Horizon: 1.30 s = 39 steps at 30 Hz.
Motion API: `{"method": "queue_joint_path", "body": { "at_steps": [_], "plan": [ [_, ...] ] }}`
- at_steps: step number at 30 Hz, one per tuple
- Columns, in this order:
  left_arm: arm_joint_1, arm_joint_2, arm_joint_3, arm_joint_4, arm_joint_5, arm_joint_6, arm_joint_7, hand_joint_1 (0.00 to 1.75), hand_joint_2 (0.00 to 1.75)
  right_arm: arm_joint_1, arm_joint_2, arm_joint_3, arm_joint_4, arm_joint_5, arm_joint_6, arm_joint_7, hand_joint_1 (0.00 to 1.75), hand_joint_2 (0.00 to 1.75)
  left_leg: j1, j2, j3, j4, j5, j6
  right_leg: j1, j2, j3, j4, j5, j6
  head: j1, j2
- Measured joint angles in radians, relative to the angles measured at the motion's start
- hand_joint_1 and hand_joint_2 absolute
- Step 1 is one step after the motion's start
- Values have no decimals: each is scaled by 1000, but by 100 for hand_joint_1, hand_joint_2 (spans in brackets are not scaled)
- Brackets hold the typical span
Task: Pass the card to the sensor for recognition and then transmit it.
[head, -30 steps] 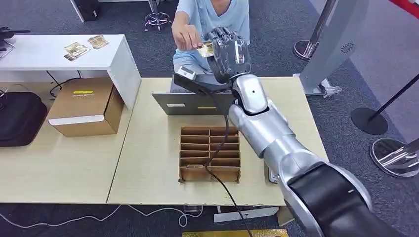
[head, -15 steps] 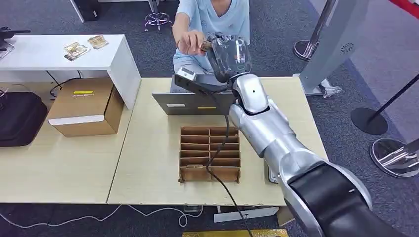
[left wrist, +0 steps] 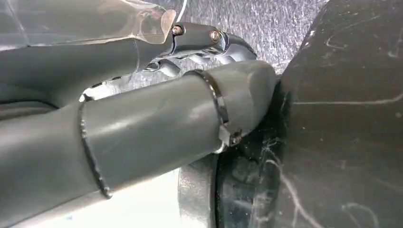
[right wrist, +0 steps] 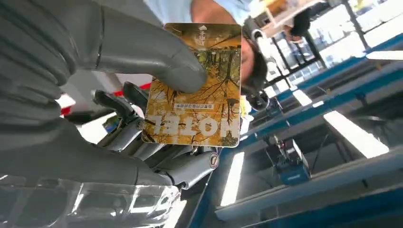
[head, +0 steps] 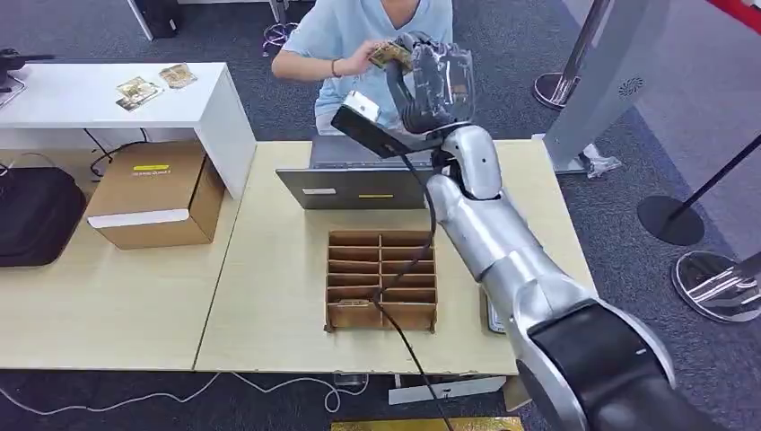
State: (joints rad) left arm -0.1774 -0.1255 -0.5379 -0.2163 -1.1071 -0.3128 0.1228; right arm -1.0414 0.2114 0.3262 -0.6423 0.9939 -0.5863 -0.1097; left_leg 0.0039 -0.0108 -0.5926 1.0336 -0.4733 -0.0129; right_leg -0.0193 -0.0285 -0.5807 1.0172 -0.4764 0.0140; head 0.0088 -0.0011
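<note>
head view: the right hand (head: 429,83) is raised beyond the far edge of the wooden surface (head: 269,296), its back toward the camera, fingers curled around a card (head: 392,55) at its upper left. a person's hand (head: 363,59) is at the card's other side; whether it touches the card cannot be told. a person (head: 359,36) in a light blue top sits behind the surface. a grey laptop (head: 354,184) stands on the surface near its far edge, and a cardboard divider box (head: 381,279) lies nearer the camera, a black cable (head: 408,260) trailing across it. a cardboard box (head: 157,193) sits on the adjoining surface to the left; two more cards (head: 154,83) lie on a white desk (head: 108,99) beyond it.

left wrist view: the left hand (left wrist: 142,114) is seen close up, thick grey thumb extended against a dark scratched body; whether its fingers are apart or closed cannot be told, and nothing is seen in it.

right wrist view: the thumb (right wrist: 142,52) presses the card (right wrist: 195,85), printed "hotel" over yellow foliage, against the darker fingers (right wrist: 142,137) behind it; the card is firmly pinched.
</note>
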Motion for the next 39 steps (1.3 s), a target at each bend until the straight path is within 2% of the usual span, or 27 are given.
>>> {"method": "queue_joint_path", "body": {
  "at_steps": [4, 8, 11, 15, 22, 24, 26, 32, 36, 39],
  "plan": [
    [8, 0, 29, 0, 14, 11, 0, 0, 0, 29, -13, -32, -79, -126, 30, -63, 175, 175, 0, 0, 0, 0, 0, 0, 0, 0, 0, 0, 0, 0, 0, 0],
    [13, 0, 54, 0, 22, 11, 1, 0, 0, 51, -37, -54, -134, -266, 133, -104, 175, 175, 0, 0, 0, 0, 0, 0, 0, 0, 0, 0, 0, 0, 1, 0],
    [13, 0, 60, 0, 13, 5, 0, 0, 0, 59, -56, -86, -152, -463, 308, -144, 175, 175, -1, 0, 0, 0, 0, 0, 0, 0, 0, 0, 0, 0, 0, 0],
    [11, 0, 63, 0, -4, -8, -19, 0, 0, 69, -96, -149, -159, -752, 616, -191, 175, 175, -1, -1, 0, 1, 0, 0, 0, -1, 0, 0, 0, 0, 0, 0],
    [10, 0, 74, 0, -10, -24, -40, 0, 0, 77, -240, -214, -144, -953, 956, -210, 175, 175, -2, -1, 0, 1, 0, 1, -2, -1, 0, -1, 0, 1, 0, 0],
    [10, 1, 77, 0, -1, -26, -41, 0, 0, 76, -281, -223, -125, -993, 1032, -214, 175, 175, -2, -2, -1, 1, 0, 1, -3, -1, 0, -1, 1, 1, 0, 0],
    [11, 1, 79, 0, 14, -26, -40, 0, 0, 73, -324, -233, -102, -1032, 1090, -227, 175, 175, -3, -2, -1, 1, -1, 1, -3, -1, 0, -1, 1, 1, 0, 0],
    [13, 1, 93, 0, 17, -26, -40, 0, 0, 62, -421, -245, -31, -1076, 1172, -224, 175, 175, -3, -3, -1, 1, -1, 1, -3, -2, 0, -1, 1, 1, 0, 0],
    [17, 1, 111, 2, 53, -29, -33, 0, 0, 67, -474, -243, 5, -1080, 1170, -197, 175, 175, -3, -2, 0, 1, -1, 1, -3, -1, 0, -1, 1, 1, 0, 0],
    [19, 2, 128, 3, 56, -27, -34, 0, 0, 102, -512, -241, 12, -1132, 1163, -166, 175, 175, -3, -4, 0, 1, -1, 1, -3, -2, 0, -1, 0, 2, 0, 0]
  ]
}}
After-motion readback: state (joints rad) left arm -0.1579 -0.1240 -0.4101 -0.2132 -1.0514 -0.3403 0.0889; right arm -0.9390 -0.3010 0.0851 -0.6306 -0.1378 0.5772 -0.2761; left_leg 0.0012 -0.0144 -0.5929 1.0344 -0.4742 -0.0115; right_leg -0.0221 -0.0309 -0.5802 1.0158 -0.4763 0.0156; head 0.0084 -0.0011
